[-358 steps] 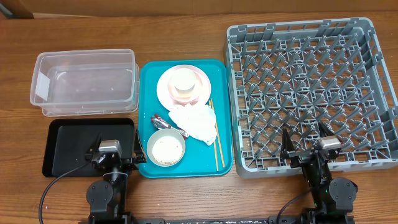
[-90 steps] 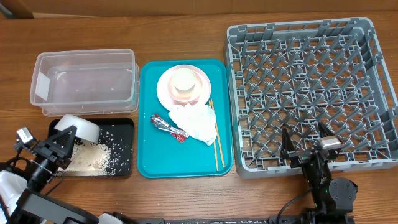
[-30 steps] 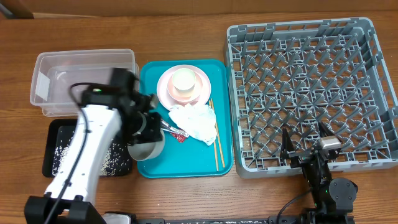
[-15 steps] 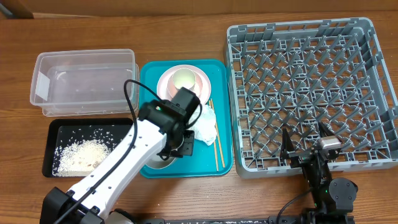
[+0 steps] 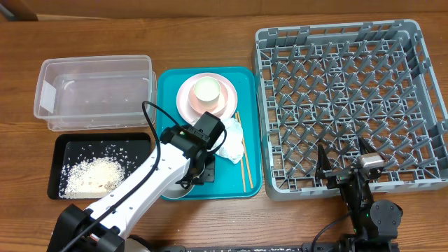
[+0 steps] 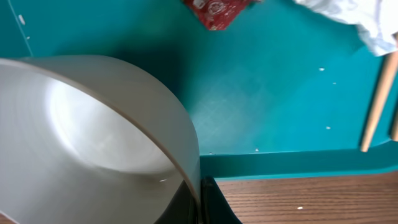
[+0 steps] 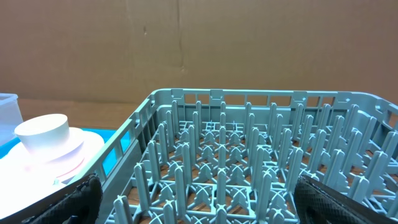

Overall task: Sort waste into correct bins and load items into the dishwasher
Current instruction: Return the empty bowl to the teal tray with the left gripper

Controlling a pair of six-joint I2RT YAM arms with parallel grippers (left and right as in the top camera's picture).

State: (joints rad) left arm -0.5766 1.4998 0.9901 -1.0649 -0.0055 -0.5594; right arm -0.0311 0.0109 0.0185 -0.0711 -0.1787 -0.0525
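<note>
Left claw (image 5: 194, 168) is clamped on the rim of the white-grey bowl (image 6: 81, 143): one finger (image 6: 208, 202) shows outside the wall, and the other I can't see from the left wrist cam. I read the bowl's interior as clean, no rice in it. It sits over the front-left corner of the teal tray (image 6: 261, 93); I can't tell whether it's touching the tray floor or held just above it. A few white specks lie on the tray near it. The red-and-silver snack wrapper (image 6: 214, 11) is just beyond the bowl, the crumpled white napkin (image 6: 354, 18) is to the right of that, and the wooden chopsticks (image 6: 375, 106) lie along the tray's right side, touching the napkin's edge. At the far end of the tray the small white cup (image 5: 206, 89) stands on the pale pink plate (image 5: 185, 105). Left of the tray, the black tray (image 5: 70, 143) holds a heap of rice (image 5: 91, 173) plus scattered grains, and the clear plastic tub (image 5: 94, 91) sits behind it. Right claw (image 5: 341, 150) is parked at the front edge of the grey dish rack (image 5: 350, 91), fingers spread apart, holding nothing. I see no dishes in the rack. Everything is on the wooden table (image 5: 210, 28).
</note>
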